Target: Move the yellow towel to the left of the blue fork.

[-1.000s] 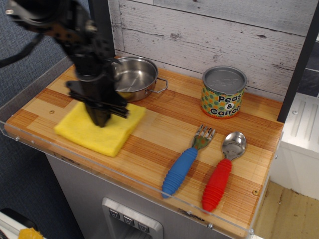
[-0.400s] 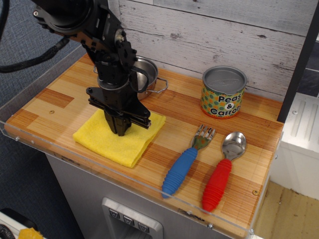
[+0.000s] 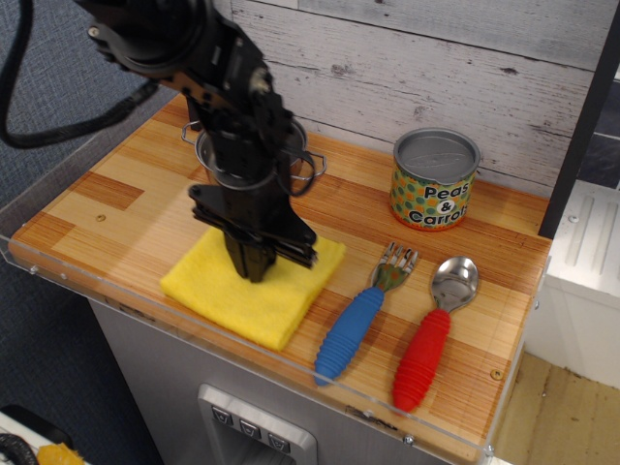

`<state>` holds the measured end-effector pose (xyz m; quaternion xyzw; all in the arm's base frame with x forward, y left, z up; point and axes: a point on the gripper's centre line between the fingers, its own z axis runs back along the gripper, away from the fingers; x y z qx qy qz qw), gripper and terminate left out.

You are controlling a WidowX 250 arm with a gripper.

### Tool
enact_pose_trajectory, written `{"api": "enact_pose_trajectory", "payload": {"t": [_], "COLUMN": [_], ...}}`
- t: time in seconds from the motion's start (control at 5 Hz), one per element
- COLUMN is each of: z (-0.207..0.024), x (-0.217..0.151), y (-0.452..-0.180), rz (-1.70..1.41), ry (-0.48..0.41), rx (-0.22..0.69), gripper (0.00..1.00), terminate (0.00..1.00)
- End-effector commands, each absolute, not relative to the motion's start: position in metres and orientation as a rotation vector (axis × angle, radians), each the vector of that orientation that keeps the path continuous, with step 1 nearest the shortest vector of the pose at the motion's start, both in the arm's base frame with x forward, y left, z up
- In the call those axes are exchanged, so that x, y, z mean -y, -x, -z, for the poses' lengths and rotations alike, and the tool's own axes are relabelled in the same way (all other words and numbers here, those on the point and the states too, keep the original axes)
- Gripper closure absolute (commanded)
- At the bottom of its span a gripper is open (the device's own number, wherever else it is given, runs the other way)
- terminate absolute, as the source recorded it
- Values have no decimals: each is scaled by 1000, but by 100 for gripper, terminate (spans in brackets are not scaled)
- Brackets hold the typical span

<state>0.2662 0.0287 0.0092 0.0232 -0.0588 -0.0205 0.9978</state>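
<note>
The yellow towel (image 3: 242,295) lies flat on the wooden counter (image 3: 116,194), near the front edge, just left of the blue fork (image 3: 360,320). The fork has a ribbed blue handle and metal tines pointing to the back. My gripper (image 3: 254,269) points straight down onto the middle of the towel, with its dark fingers close together and pressed into the cloth. The fingertips are pinched on the towel. The towel's right edge is a short gap from the fork's handle.
A red-handled spoon (image 3: 434,329) lies right of the fork. A "Peas & Carrots" can (image 3: 435,179) stands at the back right. A steel pot (image 3: 291,160) is behind my arm at the back. A clear acrylic rim (image 3: 58,276) borders the counter's front and left.
My gripper has moved right and slightly forward, dragging the yellow towel with it from the left part of the counter to just beside the blue fork.
</note>
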Motion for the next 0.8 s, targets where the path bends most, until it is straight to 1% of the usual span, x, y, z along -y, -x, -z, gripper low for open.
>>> {"api": "enact_pose_trajectory", "payload": {"t": [0.0,0.4,0.6], "z": [-23,-24,-30], "x": [-23,-43,-48], "y": [-266,-270,-269], "rz": [26,-31,-39], "ry": [-47,-63,-59], "rx": [135,142,146], "gripper": [100,100,0], "terminate": [0,0,0]}}
